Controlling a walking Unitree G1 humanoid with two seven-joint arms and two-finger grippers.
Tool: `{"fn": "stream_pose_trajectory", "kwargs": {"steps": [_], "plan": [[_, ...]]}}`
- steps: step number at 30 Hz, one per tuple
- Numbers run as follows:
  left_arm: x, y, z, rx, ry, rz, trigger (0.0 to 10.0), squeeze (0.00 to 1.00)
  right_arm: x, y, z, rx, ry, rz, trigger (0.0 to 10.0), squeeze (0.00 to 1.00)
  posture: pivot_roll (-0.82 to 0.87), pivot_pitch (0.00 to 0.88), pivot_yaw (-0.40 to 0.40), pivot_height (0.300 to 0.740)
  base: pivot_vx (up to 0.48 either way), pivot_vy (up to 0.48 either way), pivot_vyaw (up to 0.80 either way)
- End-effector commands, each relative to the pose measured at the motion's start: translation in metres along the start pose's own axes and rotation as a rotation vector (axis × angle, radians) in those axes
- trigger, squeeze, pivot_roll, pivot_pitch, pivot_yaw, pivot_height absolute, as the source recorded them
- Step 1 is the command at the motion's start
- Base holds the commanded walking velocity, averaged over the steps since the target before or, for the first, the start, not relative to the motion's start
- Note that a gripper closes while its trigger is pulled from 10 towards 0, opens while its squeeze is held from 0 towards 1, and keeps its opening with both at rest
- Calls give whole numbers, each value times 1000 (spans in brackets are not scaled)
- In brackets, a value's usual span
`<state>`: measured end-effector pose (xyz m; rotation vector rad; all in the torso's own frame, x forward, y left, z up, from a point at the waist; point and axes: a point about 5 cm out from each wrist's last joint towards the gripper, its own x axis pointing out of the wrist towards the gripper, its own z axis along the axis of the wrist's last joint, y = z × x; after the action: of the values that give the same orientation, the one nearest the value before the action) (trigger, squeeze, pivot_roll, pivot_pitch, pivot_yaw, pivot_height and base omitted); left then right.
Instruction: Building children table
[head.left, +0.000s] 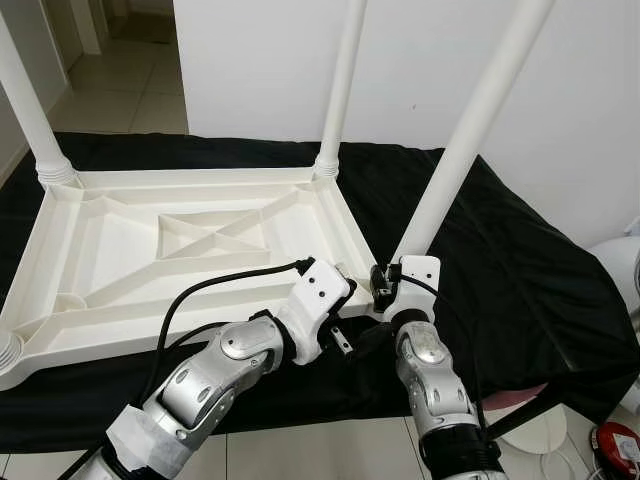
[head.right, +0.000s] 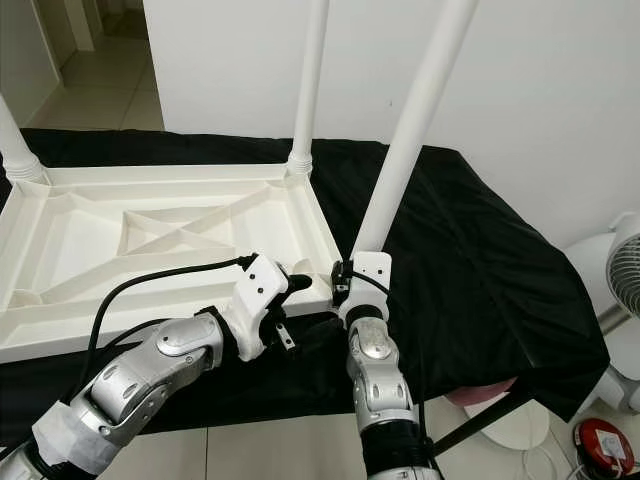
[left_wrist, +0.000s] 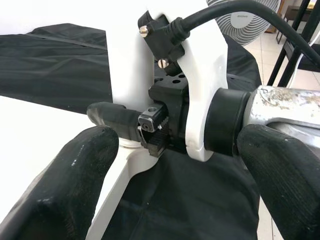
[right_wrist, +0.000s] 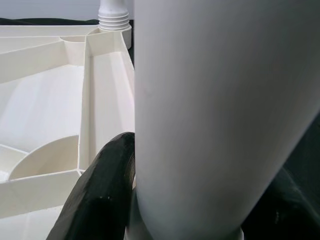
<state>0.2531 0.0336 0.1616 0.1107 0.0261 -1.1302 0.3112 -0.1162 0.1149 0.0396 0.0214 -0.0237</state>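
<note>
A white plastic table top (head.left: 120, 250) lies upside down on a black cloth (head.left: 500, 270). Upright legs stand in its far left corner (head.left: 25, 110) and far right corner (head.left: 342, 80). A third white leg (head.left: 465, 140) leans over the near right corner, and my right gripper (head.left: 385, 285) is shut around its base. In the right wrist view that leg (right_wrist: 210, 115) sits between the black fingers (right_wrist: 100, 195). My left gripper (head.left: 352, 335) hovers just beside the right one, open, with its fingers (left_wrist: 65, 185) spread wide and nothing between them.
The near left corner shows the ribbed base of another leg. A white wall rises behind the table. A white fan (head.right: 625, 270) and a red object (head.left: 620, 445) stand on the tiled floor to the right. The cloth's front edge hangs close to my arms.
</note>
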Motion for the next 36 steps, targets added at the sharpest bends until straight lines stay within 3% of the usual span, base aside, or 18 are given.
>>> {"fn": "stream_pose_trajectory", "kwargs": {"steps": [1, 7, 8, 15, 20, 21, 22, 23, 25, 29, 33, 35, 36], "plan": [[1, -7, 2, 15, -2, -124, 10000, 0, -5, 0, -16, 8, 86, -1, 10000, 0, -15, 0, -111, 740, 0, 0, 0], [0, -7, 1, 20, 2, -122, 10000, 0, -5, -1, -11, 17, 88, -35, 10000, 0, -11, 0, -112, 740, 0, 0, 0], [0, -7, 1, 21, 3, -121, 10000, 0, -5, -1, -10, 18, 83, -40, 10000, 1000, -5, 0, -113, 740, 0, 0, 0], [-1, -7, 0, 21, 5, -117, 10000, 0, -6, 0, -3, 33, 51, -24, 10000, 1000, -3, 0, -115, 740, 0, 0, 0], [-1, -8, 0, 18, 4, -116, 10000, 0, -5, -10, 1, 34, 26, -21, 10000, 1000, -4, 0, -117, 740, 0, 0, 0], [-1, -8, 0, 18, 4, -116, 10000, 0, -5, -11, 1, 38, 25, -5, 10000, 235, -4, 0, -117, 740, 0, 0, 0], [-1, -8, 0, 18, 4, -116, 10000, 0, -5, -11, 1, 38, 25, -5, 10000, 235, -4, 0, -117, 740, 0, 0, 0], [-1, -8, 0, 17, 4, -115, 10000, 0, -4, -11, 2, 38, 19, 19, 10000, 0, -4, 0, -117, 740, 0, 0, 0], [-1, -8, 1, 16, 2, -115, 10000, 0, -3, -12, 4, 35, 8, 46, 10000, 0, -8, 0, -116, 740, 0, 0, 0], [-1, -9, -3, 20, 18, -116, 10000, 0, 2, -27, 10, -14, -37, 211, 10000, 0, -11, 0, -113, 740, 0, 0, 0], [-2, -9, -4, 22, 24, -117, 10000, 0, 2, -30, 12, -29, -45, 243, 10000, 0, -11, 0, -113, 740, 0, 0, 0], [-3, -9, -5, 22, 30, -117, 10000, 0, 2, -37, 12, -87, -38, 388, 10000, 0, -22, 0, -103, 740, 0, 0, 0], [-3, -9, -5, 22, 30, -117, 10000, 0, 2, -37, 12, -87, -38, 388, 10000, 0, -22, 0, -103, 740, 0, 0, 0]]}}
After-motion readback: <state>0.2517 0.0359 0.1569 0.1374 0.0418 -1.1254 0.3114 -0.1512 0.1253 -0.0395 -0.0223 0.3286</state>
